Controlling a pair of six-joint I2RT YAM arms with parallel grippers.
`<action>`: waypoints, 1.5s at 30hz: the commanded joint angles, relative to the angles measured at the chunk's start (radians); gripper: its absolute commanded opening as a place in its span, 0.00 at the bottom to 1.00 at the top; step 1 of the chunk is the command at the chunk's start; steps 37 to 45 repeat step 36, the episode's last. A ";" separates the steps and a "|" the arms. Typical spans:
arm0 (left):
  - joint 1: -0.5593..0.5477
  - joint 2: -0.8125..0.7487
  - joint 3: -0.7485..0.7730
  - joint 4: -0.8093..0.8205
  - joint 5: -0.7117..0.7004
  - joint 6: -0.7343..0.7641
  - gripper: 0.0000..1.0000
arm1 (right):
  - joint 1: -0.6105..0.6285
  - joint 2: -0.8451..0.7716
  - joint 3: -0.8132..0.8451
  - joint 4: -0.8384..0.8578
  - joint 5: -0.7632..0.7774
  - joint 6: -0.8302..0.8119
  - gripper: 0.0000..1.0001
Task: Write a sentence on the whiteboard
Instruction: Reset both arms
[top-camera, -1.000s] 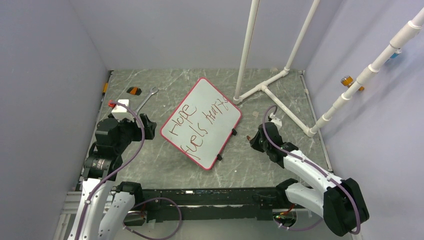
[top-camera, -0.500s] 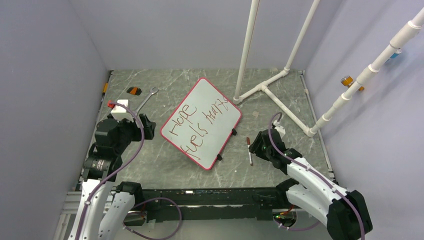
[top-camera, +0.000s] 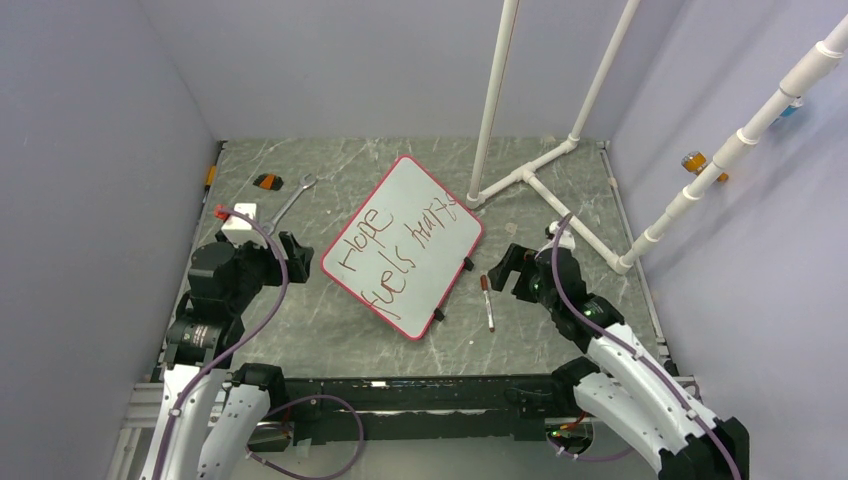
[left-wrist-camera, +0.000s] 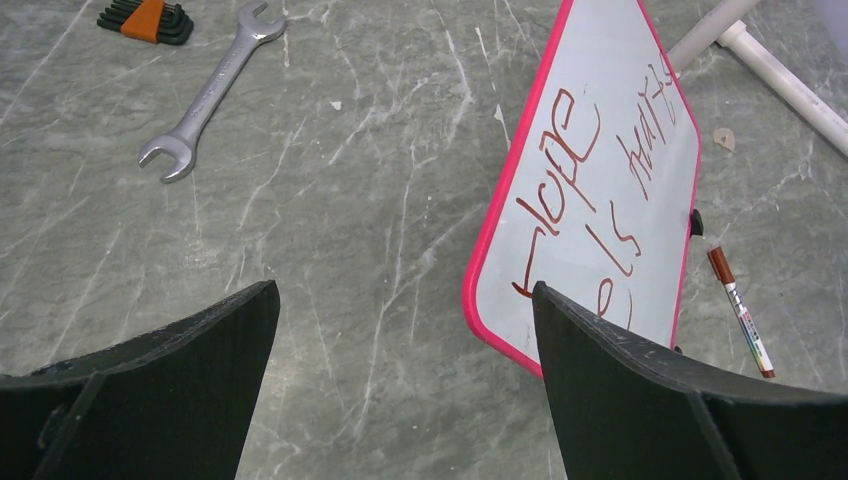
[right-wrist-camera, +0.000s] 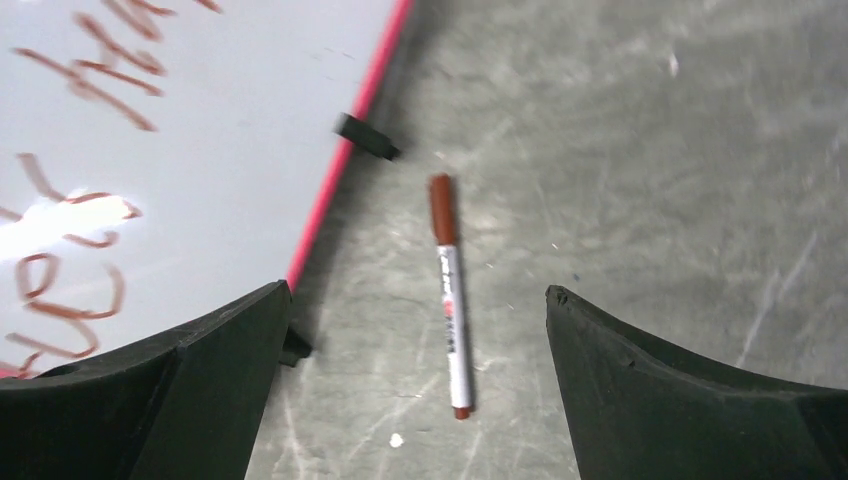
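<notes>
Pink-framed white whiteboard (top-camera: 415, 195) bearing dark red handwritten sentence (top-camera: 395, 250): just left of right gripper (right-wrist-camera: 415, 300), which is open. Brown-capped white marker pen (right-wrist-camera: 449, 297): loose just beneath it. Unclenched too: left gripper (left-wrist-camera: 405, 300). Step: writing apparently finished; next, clean withdrawal

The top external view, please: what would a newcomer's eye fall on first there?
The whiteboard, red-pink framed and set askew in the middle of the table, draws the eye first, with the sentence in red-brown handwriting across it. Next comes the marker, lying loose on the table just right of the board, apart from the open right gripper. White pipes rise from the table's far right.
</notes>
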 joint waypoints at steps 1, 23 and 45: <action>0.000 -0.013 0.002 0.041 0.030 0.013 0.99 | -0.001 -0.060 0.097 0.063 -0.087 -0.143 1.00; 0.000 -0.033 -0.003 0.043 0.032 0.018 0.99 | -0.002 -0.232 0.203 0.167 -0.109 -0.169 1.00; 0.000 -0.037 -0.003 0.043 0.026 0.020 0.99 | -0.001 -0.285 0.153 0.183 -0.130 -0.167 1.00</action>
